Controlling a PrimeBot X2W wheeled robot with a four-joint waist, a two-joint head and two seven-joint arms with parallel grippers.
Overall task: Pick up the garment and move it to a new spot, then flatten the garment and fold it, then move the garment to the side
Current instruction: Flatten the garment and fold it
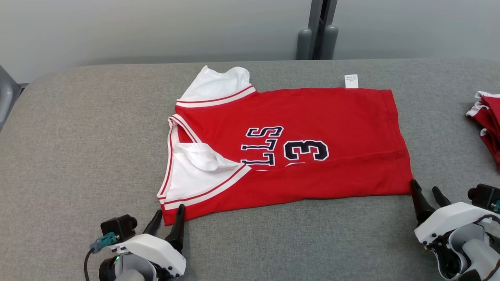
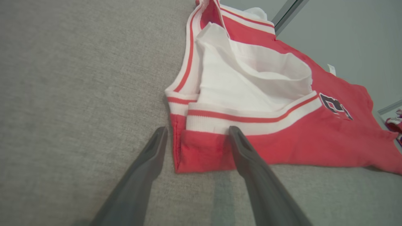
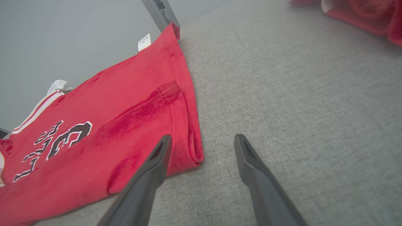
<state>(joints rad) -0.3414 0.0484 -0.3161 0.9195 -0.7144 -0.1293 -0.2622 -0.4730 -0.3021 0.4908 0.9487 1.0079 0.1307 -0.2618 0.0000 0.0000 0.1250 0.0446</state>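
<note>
Left gripper [image 1: 169, 210] and right gripper [image 1: 425, 185], jaws apart, flank garment [image 1: 312, 117] near red clothes [image 1: 490, 117].

So the worktop [image 1: 78, 136] is covered in grey woven fabric, with a rounded corner at the far left. The garment [image 1: 312, 117] lies flat across the middle, collar and white sleeves toward the left, hem toward the right, and the lettering reads sideways. Its little white tag [image 1: 351, 81] pokes out along the far edge, right on the grey. A bunched red-and-white cloth [image 1: 488, 117] sits at the far right, well apart.
</note>
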